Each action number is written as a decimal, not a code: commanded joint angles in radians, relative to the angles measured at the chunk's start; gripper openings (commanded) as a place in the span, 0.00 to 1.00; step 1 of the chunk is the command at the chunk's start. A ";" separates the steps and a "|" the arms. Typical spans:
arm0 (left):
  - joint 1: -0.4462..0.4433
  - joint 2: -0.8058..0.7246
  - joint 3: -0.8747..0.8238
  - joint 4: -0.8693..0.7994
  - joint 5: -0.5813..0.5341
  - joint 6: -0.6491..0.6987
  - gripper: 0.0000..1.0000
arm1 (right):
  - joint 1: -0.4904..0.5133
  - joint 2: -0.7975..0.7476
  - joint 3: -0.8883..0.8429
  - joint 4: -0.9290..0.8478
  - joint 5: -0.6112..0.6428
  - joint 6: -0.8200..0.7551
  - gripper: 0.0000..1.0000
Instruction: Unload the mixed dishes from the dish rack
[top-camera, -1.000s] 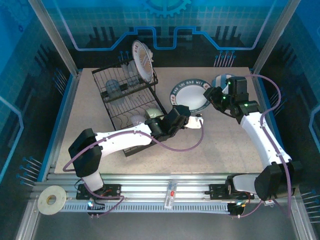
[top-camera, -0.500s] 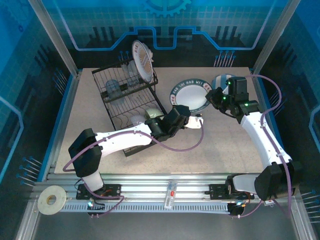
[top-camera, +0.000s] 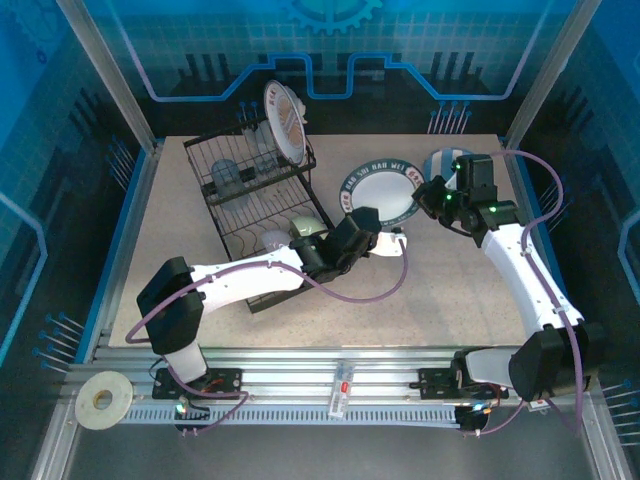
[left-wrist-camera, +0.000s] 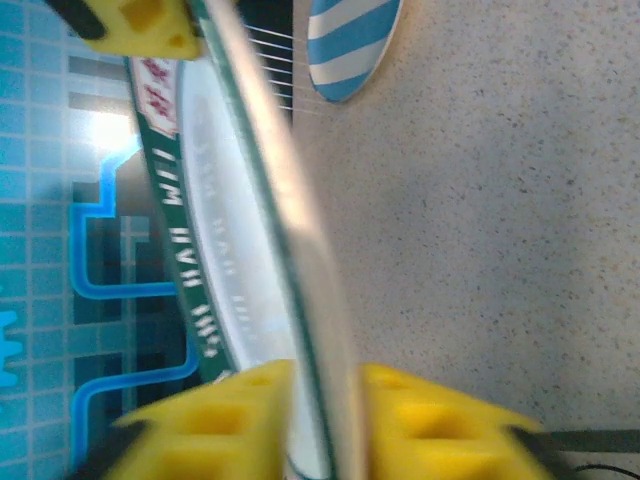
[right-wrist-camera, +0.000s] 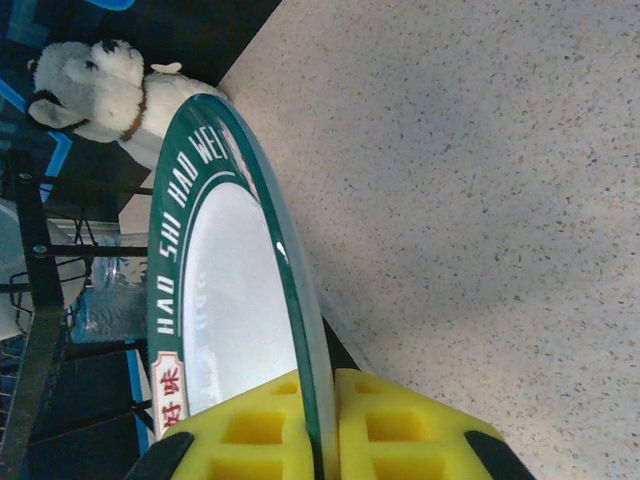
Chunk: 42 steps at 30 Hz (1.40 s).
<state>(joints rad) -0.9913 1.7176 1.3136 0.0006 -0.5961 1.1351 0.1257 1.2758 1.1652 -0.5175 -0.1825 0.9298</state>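
Observation:
A white plate with a green lettered rim is held tilted above the table right of the dish rack. My right gripper is shut on its right rim, pads pressed tight on the edge. My left gripper stands at the plate's near-left rim. Its pads straddle the edge with the jaws a little apart, and the view is blurred. In the rack stand a white plate with an orange rim and a clear tumbler. A blue-and-white striped plate lies on the table behind my right gripper.
A grey-and-white dog figurine sits just past the plate's far edge, beside the rack's black wires. Speckled tabletop lies open in front of the plate and to the right. Metal posts and blue walls frame the table.
The right jaws have closed onto the plate's rim. The left jaws have loosened around the opposite rim. Both arms and the plate have barely shifted.

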 joint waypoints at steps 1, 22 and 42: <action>-0.005 -0.035 0.013 0.084 -0.009 -0.012 0.99 | -0.012 -0.015 0.016 0.008 -0.010 -0.021 0.00; -0.005 -0.081 0.169 -0.019 0.047 -0.198 0.99 | -0.153 0.045 0.051 0.076 -0.104 -0.041 0.00; 0.089 -0.324 0.223 -0.267 0.324 -1.036 0.99 | -0.395 0.123 -0.079 0.457 -0.101 -0.076 0.00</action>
<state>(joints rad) -0.9447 1.4456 1.5261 -0.2314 -0.3828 0.3756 -0.2409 1.3739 1.0611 -0.2035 -0.2737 0.8764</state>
